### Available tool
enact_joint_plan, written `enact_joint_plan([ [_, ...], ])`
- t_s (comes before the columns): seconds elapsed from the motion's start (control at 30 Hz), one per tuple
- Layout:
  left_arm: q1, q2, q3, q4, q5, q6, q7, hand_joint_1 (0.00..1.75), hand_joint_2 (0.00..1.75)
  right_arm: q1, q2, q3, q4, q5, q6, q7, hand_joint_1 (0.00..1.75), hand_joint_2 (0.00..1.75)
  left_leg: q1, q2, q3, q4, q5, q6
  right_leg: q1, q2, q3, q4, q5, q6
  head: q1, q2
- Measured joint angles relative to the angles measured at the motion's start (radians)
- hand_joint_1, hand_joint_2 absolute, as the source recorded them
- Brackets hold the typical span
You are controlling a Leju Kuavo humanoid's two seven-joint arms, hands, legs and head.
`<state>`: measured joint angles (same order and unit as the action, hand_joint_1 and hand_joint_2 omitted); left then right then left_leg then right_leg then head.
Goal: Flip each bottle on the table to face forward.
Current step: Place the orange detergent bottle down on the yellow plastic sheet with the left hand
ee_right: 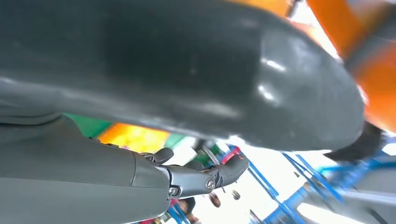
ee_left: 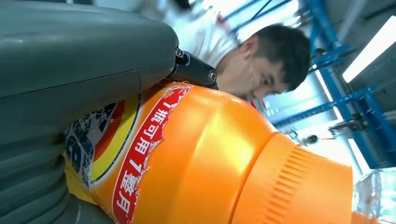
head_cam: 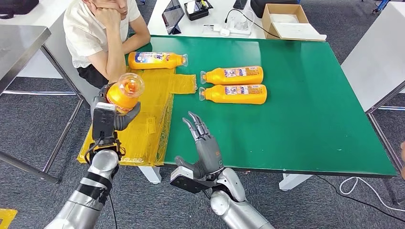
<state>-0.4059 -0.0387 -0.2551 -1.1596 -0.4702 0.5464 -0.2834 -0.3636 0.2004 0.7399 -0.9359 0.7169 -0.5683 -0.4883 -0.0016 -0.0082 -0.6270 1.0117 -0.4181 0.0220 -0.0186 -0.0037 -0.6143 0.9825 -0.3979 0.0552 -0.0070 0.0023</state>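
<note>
Three smooth orange plastic bottles (head_cam: pixel 233 75) flat

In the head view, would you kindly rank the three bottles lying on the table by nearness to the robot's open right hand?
From the right hand:
1. Front bottle of the pair, just ahead on the green table.
2. Rear bottle of the pair, directly behind it.
3. Blue-labelled bottle, far-left, near the seated person.

At the left of the head view the left hand (head_cam: pixel 114 112) is raised, gripping an orange bottle (head_cam: pixel 125 91), while at lower centre the right hand (head_cam: pixel 204 143) is held up with fingers extended, holding nothing.
</note>
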Motion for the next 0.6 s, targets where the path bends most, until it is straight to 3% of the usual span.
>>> enact_joint_plan([
  [0.13, -0.127, 0.016, 0.000, 0.207, -0.293, 0.011, 0.092, 1.75, 1.75, 0.017, 0.010, 0.004, -0.059, -0.012, -0.002, -0.022, 0.00, 0.00, 0.002, 0.000, 0.000, 0.000, 0.001, -0.001, 0.001, 0.000, 0.000, 0.000, 0.001, -0.001, 0.000, 0.000],
  [0.27, -0.252, 0.027, -0.054, 0.426, -0.531, -0.080, 0.225, 1.75, 1.75, 0.022, 0.017, 0.019, -0.098, 0.021, -0.031, -0.038, 0.00, 0.00, 0.002, 0.002, 0.000, 0.000, 0.002, -0.002, 0.001, 0.000, 0.000, 0.001, 0.002, -0.003, 0.000, 0.000],
  [0.47, -0.336, 0.033, -0.109, 0.598, -0.597, -0.152, 0.277, 1.75, 1.75, 0.023, 0.019, 0.045, -0.117, 0.040, -0.043, -0.040, 0.00, 0.00, 0.002, 0.002, -0.001, 0.000, 0.002, -0.002, 0.001, 0.000, 0.000, 0.000, 0.002, -0.003, 0.000, 0.000],
  [0.6, -0.372, 0.035, -0.130, 0.673, -0.631, -0.281, 0.323, 1.75, 1.75, 0.029, 0.019, 0.060, -0.133, 0.023, -0.033, -0.042, 0.00, 0.00, 0.002, 0.003, -0.001, 0.000, 0.001, -0.002, 0.002, 0.000, -0.001, 0.000, 0.002, -0.003, 0.000, 0.000],
])
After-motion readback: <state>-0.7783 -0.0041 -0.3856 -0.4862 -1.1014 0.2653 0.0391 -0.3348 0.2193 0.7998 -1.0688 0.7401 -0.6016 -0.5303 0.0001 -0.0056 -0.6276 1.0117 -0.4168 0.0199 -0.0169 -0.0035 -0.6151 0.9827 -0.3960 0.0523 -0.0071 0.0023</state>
